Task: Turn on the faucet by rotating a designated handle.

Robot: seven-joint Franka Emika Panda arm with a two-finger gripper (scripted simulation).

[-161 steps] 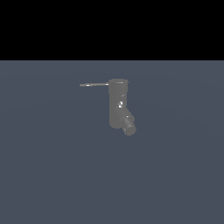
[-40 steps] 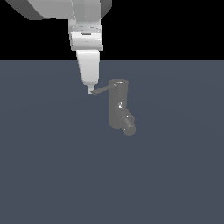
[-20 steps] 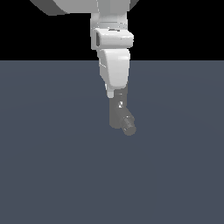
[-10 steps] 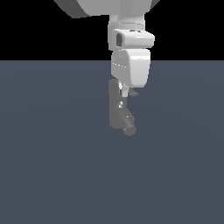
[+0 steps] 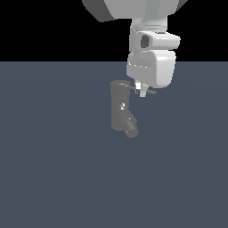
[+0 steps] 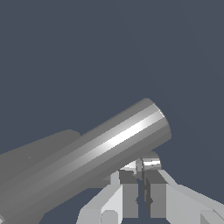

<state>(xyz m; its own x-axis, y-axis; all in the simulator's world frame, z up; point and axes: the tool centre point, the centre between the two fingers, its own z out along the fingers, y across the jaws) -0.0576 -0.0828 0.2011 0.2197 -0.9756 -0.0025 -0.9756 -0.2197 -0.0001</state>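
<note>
Claw [image 5: 141, 90]: white, blocky, fingers [image 6: 124, 192] nearly closed with only a thin gap, gripping nothing, pressed beside the handle [image 5: 150, 91]. Faucet [image 5: 119, 107]: dark grey upright cylinder, glossy, flat-capped, ribbed spout, on slate surface [image 5: 53, 169]. Handle: thin grey rod projecting toward the exterior view's right.

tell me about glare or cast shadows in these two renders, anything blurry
Wrist view: a bright highlight streak runs along the faucet's body, sharp throughout. Exterior view: flat lighting, no cast shadow under the faucet or gripper, black band above the floor, edges slightly soft.
</note>
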